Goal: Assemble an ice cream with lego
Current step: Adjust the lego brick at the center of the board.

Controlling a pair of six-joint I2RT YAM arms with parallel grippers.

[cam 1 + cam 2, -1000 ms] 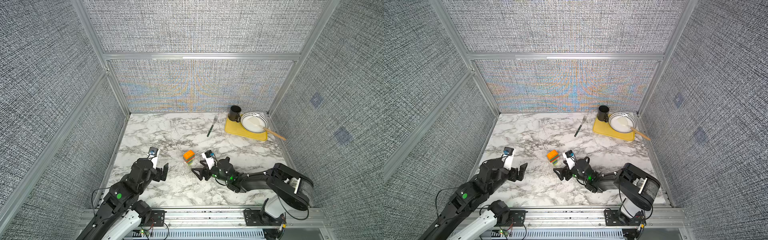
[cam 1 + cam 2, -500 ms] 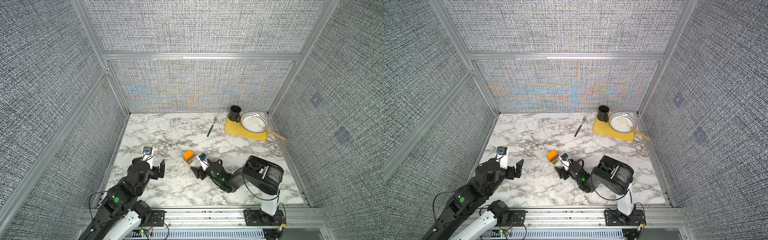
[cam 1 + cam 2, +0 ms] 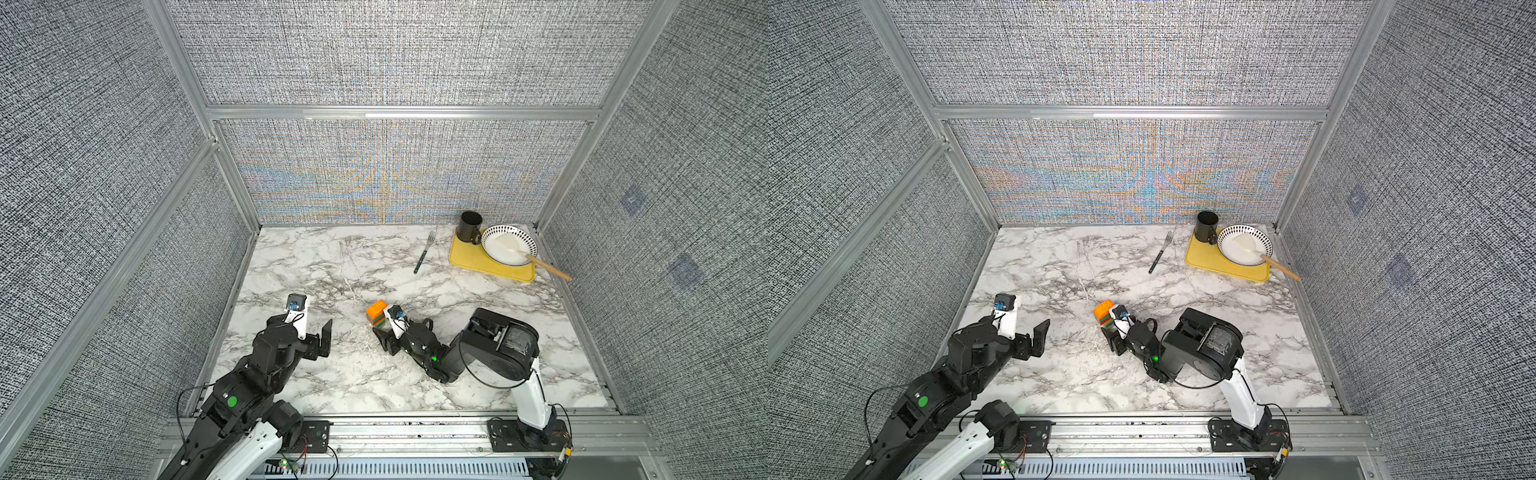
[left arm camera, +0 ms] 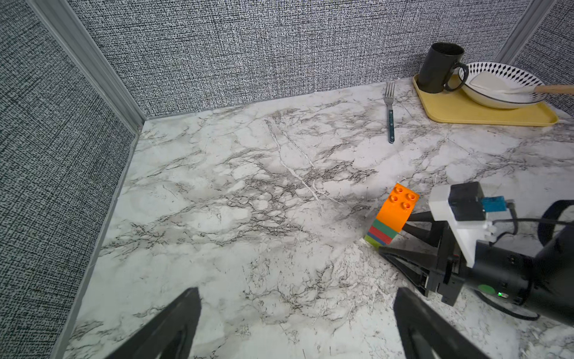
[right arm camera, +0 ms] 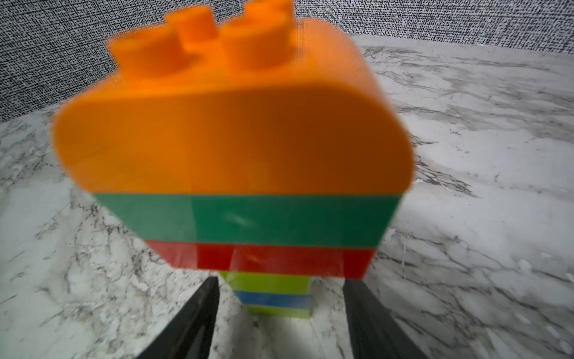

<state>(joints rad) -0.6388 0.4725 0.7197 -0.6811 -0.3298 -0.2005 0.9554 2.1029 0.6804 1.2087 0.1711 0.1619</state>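
Surface: marble tabletop [image 3: 332, 266], grey woven walls [image 3: 395, 62].
Left gripper [image 4: 297, 290]: agape, empty.
Right gripper [image 5: 281, 281]: narrower than before, straddling ice cream [image 5: 233, 140] stem, unclamped.

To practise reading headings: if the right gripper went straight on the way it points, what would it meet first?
Probably the ice cream: its stem stands between the right gripper's open fingers.

A white tabletop [image 3: 332, 257] with a grey-veined marble pattern carries everything. Toward the front of its middle, a small multicolour plastic brick stack [image 3: 376, 314] with an orange rounded top stands on its narrow lime foot, apparently upright. Farther back lies a slim metal fork [image 3: 424, 254] with a dark handle, near a flat yellow plastic tray [image 3: 494, 271] in the far right corner.
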